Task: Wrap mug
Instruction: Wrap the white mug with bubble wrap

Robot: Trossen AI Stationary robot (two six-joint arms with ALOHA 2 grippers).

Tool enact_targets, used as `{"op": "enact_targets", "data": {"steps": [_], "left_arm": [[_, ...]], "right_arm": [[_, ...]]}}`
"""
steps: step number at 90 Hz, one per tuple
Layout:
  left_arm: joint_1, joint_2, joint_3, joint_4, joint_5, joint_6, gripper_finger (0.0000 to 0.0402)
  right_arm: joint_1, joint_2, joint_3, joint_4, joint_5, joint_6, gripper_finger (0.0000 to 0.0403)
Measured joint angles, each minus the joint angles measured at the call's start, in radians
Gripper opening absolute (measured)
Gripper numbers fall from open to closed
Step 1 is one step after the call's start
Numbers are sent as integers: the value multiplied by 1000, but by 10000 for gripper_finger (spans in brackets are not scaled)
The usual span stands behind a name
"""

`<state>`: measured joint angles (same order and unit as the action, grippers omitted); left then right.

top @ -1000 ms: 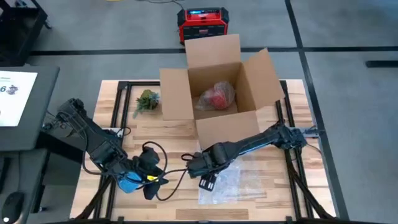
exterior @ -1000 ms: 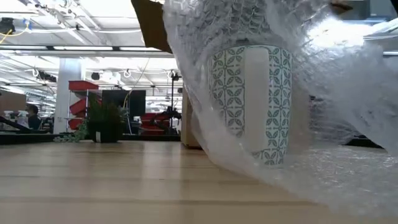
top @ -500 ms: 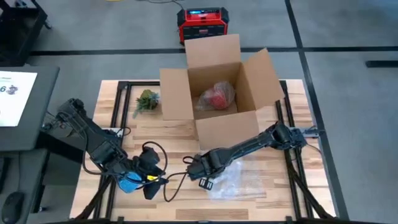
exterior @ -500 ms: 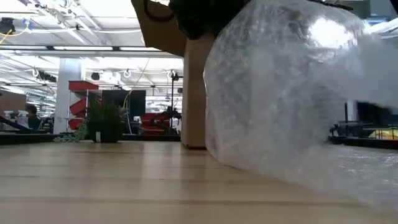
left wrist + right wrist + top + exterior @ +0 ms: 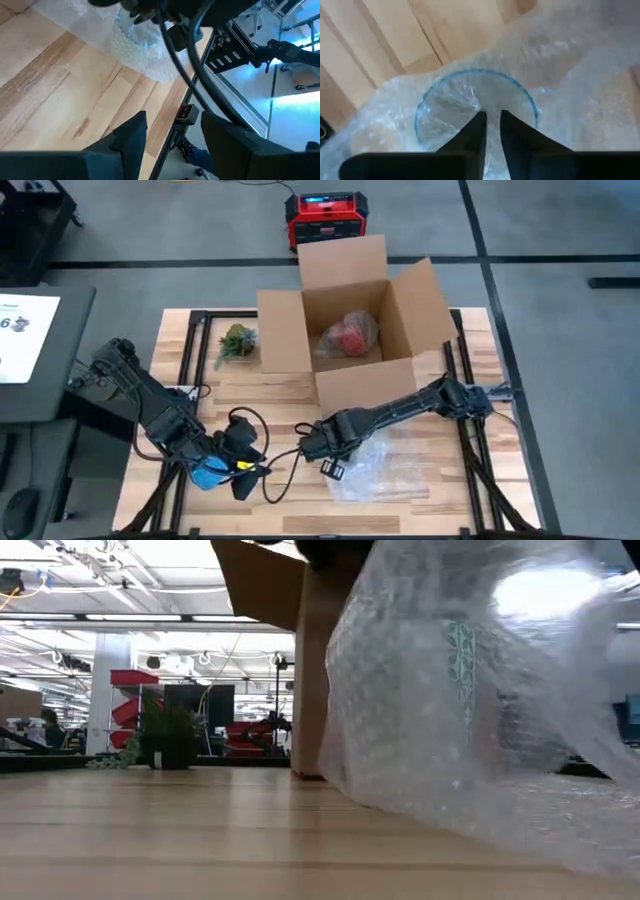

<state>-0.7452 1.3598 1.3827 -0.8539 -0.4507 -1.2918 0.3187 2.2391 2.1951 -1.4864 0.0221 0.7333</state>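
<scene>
The mug (image 5: pixel 461 658), white with a teal leaf pattern, stands on the table under clear bubble wrap (image 5: pixel 450 740). The right wrist view looks down through the wrap onto its blue rim (image 5: pixel 432 90). In the high view the wrap (image 5: pixel 385 470) is bunched at the near middle. My right gripper (image 5: pixel 328 452) is over the mug and slightly open. At the table's near left, away from the mug, my left gripper (image 5: pixel 243 465) waits open (image 5: pixel 172 135). My right gripper has no fold of the bubble wrap (image 5: pixel 489 106) between its two fingers, right above the mug's mouth. The fingers point down from above. The wrap is draped over the mug, and its far part (image 5: pixel 400 480) lies on the table.
An open cardboard box (image 5: pixel 350 375) stands at the far middle of the table with a wrapped red thing (image 5: pixel 350 335) inside. A small green plant (image 5: pixel 235 340) is to its left. A cable (image 5: pixel 280 470) loops on the boards between the arms.
My right gripper has gone a little toward the table's left and far edge, drawing the bubble wrap with it. The sheet, already draped there a few seconds ago, is now bunched up and drawn further over the mug, which shows only faintly through it.
</scene>
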Motion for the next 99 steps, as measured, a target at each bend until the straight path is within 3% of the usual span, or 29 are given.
{"op": "enact_targets", "data": {"steps": [29, 53, 70, 99], "left_arm": [[0, 0, 0, 0, 0, -11, 171], [0, 0, 0, -6, 2, -11, 171], [0, 0, 0, -4, 4, -14, 171], [0, 0, 0, 18, 31, -15, 171]], "right_arm": [[19, -2, 136, -73, 0, 207, 59], [42, 73, 137, -73, 52, 176, 54], [48, 160, 137, -72, 53, 137, 6], [49, 223, 139, -61, 40, 37, 3]]}}
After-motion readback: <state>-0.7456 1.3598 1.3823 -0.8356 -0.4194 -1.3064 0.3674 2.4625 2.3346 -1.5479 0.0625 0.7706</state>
